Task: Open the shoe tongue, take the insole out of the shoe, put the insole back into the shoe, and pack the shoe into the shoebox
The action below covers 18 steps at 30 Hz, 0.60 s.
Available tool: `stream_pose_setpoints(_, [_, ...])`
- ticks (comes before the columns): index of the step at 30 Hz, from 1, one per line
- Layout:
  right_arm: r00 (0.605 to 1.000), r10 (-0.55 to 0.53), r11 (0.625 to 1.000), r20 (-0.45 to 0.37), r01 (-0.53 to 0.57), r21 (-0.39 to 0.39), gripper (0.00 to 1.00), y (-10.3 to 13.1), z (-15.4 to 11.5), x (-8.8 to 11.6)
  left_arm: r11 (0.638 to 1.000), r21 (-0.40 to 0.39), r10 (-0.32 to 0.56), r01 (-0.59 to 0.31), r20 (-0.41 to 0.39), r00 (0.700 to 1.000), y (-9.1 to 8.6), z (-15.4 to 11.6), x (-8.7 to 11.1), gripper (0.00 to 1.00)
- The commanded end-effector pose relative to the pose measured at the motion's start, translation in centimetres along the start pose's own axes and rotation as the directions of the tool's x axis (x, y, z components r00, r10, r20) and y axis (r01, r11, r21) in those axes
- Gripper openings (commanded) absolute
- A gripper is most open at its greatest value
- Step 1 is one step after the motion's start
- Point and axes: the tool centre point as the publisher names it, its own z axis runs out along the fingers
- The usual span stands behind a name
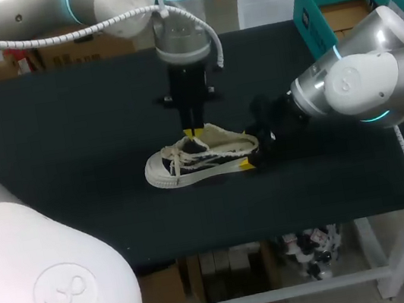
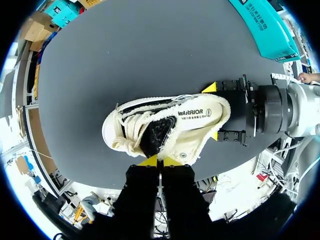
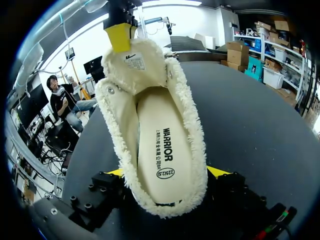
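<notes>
A cream canvas shoe (image 1: 199,159) with a fleecy lining lies on the black table, toe to the left. Its cream insole (image 3: 162,150) lies flat inside. My left gripper (image 1: 194,132) comes straight down over the shoe's mouth. Its yellow tips stand together, shut on the upper edge of the tongue (image 3: 134,59); in the left wrist view the gripper (image 2: 160,161) pinches that same edge. My right gripper (image 1: 252,151) is at the heel, one yellow finger pressed to each side of it (image 3: 167,172). The teal shoebox (image 1: 319,17) stands open at the back right.
Loose laces (image 1: 176,159) trail over the shoe's front. Bare black tabletop (image 1: 70,142) spreads to the left of and behind the shoe. The table's front edge (image 1: 276,233) runs a little way in front of the shoe.
</notes>
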Motion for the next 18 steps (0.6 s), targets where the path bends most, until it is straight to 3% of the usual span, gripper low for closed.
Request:
stream_pose_setpoints(1, [1.000,-0.001,1.000,-0.002,0.001,-0.003,0.00,-0.2,0.4,0.1,0.997,0.073,0.008,0.001,-0.114,0.993,1.0,0.0,-2.7,0.00])
stream_pose_setpoints(9, [1.000,-0.001,1.000,-0.002,0.001,-0.003,0.00,-0.2,0.4,0.1,0.990,0.141,0.037,0.003,-0.280,0.959,1.1,0.9,-6.3,0.00])
stream_pose_setpoints(18, [1.000,-0.001,1.000,-0.002,0.001,-0.003,0.00,-0.2,0.4,0.1,0.986,0.164,0.042,0.018,-0.353,0.935,0.1,1.6,-7.8,0.00])
